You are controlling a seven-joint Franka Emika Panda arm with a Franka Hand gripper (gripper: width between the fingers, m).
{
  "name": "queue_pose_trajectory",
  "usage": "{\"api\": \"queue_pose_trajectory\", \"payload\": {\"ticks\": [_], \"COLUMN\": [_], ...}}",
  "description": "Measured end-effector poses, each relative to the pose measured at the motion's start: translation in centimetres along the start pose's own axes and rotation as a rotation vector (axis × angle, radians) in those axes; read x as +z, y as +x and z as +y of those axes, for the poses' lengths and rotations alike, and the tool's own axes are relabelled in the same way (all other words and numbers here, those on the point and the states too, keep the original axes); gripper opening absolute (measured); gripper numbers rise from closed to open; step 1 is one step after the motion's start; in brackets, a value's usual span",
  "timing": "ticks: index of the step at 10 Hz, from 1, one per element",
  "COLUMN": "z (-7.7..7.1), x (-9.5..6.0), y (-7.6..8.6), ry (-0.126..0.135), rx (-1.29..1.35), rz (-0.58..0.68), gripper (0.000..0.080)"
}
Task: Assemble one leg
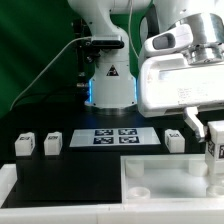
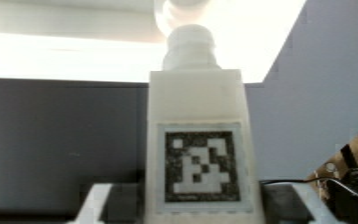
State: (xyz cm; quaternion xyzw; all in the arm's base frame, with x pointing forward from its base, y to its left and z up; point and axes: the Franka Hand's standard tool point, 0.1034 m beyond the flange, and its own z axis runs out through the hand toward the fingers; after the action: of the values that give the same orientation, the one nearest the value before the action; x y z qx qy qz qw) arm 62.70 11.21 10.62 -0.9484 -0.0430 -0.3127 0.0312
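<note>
Exterior view is showing a black table [image 1: 155, 148] before a green backdrop [image 1: 30, 45], carrying the marker board [image 1: 115, 137] and a large white tabletop [image 1: 90, 190]. The leg [image 2: 197, 110] is appearing as a white block with a black-and-white tag [image 2: 202, 165] and a rounded peg [image 2: 192, 45]. The gripper [image 2: 190, 207] is clamping it upright between its fingers [image 2: 108, 205], near the tabletop's end at the exterior view's right.

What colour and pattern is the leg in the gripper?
The leg is white, with a black-and-white square tag on its face; clearest in the wrist view.
</note>
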Motion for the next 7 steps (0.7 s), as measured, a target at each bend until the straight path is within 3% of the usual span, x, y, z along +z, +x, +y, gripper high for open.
{"api": "queue_pose_trajectory", "payload": {"ticks": [7], "z": [-0.6], "x": [1.5], "y": [-2.1], "ry": [0.001], "rx": [-0.005], "rz": [-0.019], "gripper": [0.0294]}}
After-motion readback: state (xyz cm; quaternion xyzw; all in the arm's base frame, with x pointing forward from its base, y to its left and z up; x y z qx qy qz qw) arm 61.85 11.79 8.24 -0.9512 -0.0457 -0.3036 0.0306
